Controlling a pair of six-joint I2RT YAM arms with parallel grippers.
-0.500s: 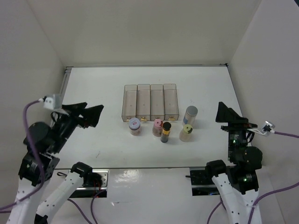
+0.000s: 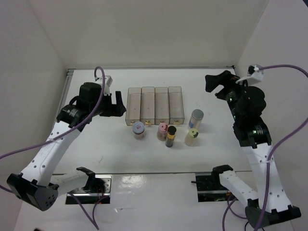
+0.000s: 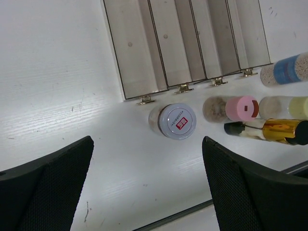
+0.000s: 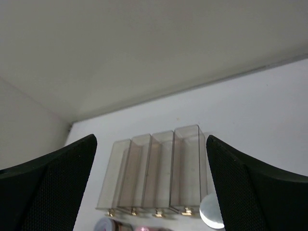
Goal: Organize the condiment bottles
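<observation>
Five spice jars stand in a loose row just in front of the clear four-slot tray. They are the pink-white-lid jar, the pink-lid jar, the dark jar with gold cap, the yellow-green-lid jar and the taller grey-lid jar. My left gripper is open and empty, left of the tray. In the left wrist view the pink-white-lid jar lies ahead of the open gripper. My right gripper is open and empty, high at the back right. Its view looks almost level at the wall, with the tray and the grey lid low in the picture.
All the tray's slots are empty. White walls enclose the table on the left, back and right. The table's near edge shows as a dark strip in the left wrist view.
The left gripper has come down and towards the tray, and the right one has moved back and slightly up. The left gripper now hovers beside the tray; the right one is at the back right. The jars have not moved.
</observation>
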